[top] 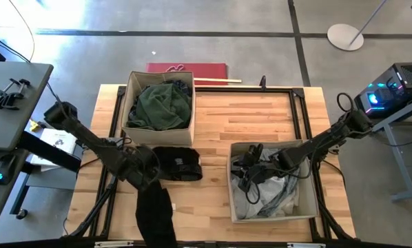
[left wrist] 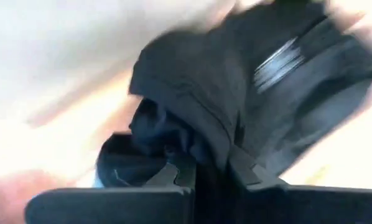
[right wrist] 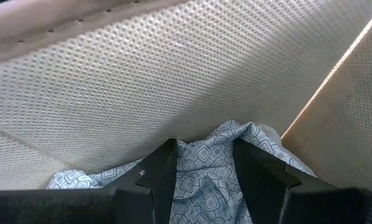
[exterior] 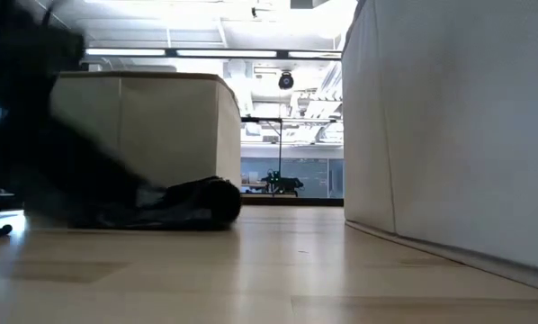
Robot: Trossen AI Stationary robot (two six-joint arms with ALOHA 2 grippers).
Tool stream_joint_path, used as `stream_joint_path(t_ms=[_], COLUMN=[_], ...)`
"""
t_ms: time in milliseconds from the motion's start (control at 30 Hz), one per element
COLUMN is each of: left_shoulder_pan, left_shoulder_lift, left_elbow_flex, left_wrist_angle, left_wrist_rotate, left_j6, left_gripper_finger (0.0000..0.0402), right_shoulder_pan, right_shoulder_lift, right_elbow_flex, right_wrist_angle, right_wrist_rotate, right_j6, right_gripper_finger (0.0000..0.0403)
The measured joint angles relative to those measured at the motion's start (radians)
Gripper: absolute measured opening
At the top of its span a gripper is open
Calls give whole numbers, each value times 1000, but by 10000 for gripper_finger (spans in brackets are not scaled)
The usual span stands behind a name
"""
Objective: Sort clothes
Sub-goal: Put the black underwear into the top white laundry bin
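A black garment [top: 178, 164] lies on the table between the two beige boxes, and another black garment runs to the near edge. My left gripper [top: 145, 176] is shut on it, as the left wrist view shows [left wrist: 214, 171]. The far-left box [top: 134, 103] holds dark green clothes [top: 163, 105]. The right box [top: 306, 207] holds white and pale grey clothes [top: 275, 196]. My right gripper [top: 246, 173] is open inside this box by its left wall. Its fingers stand on either side of a pale blue patterned cloth [right wrist: 204, 180]; whether they touch it I cannot tell. My left gripper pinches a bunched fold of the second black garment [left wrist: 217, 146] between its two fingers. Several layers seem gathered there. In the low view part of the cloth [exterior: 44, 135] is raised, while the other garment [exterior: 183, 202] lies on the table.
The table's dark frame rail [top: 299, 110] runs along the far and right sides. Bare wood [top: 247, 117] lies between the boxes at the far side. A red board [top: 192, 70] and a stick lie beyond the far edge.
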Motion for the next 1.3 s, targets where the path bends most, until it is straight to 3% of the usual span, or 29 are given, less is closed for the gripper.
stream_joint_path(t_ms=[100, 200, 400, 500, 567, 667, 767, 967, 1167, 1300], left_shoulder_pan=[-9, -12, 17, 113, 210, 366, 510, 781, 1055, 1176], left_shoulder_lift=[-53, -92, -137, -151, -167, -174, -172, -147, -48, 44], left_elbow_flex=[172, 334, 569, 636, 646, 637, 587, 386, 149, 55], left_wrist_angle=[-30, -3, 284, 378, 409, 330, 224, 178, 313, 463], left_wrist_rotate=[-224, -481, -984, -1020, -1016, -1028, -922, -379, 102, 235], left_j6=[148, 408, 1222, 1564, 1644, 1679, 1561, 1324, 1183, 1180], left_gripper_finger=[8, 5, 10, 10, 10, 9, 9, 8, 8, 15], right_shoulder_pan=[0, 0, 0, 0, 0, 0, 0, 0, 0, 0], right_shoulder_lift=[0, 0, 0, 0, 0, 0, 0, 0, 0, 0], right_elbow_flex=[0, 0, 0, 0, 0, 0, 0, 0, 0, 0], right_wrist_angle=[0, 0, 0, 0, 0, 0, 0, 0, 0, 0], right_wrist_rotate=[0, 0, 0, 0, 0, 0, 0, 0, 0, 0], right_j6=[2, 2, 2, 1, -3, -4, -5, -6, -24, -24], right_gripper_finger=[151, 151, 151, 151, 151, 151, 151, 151, 151, 151])
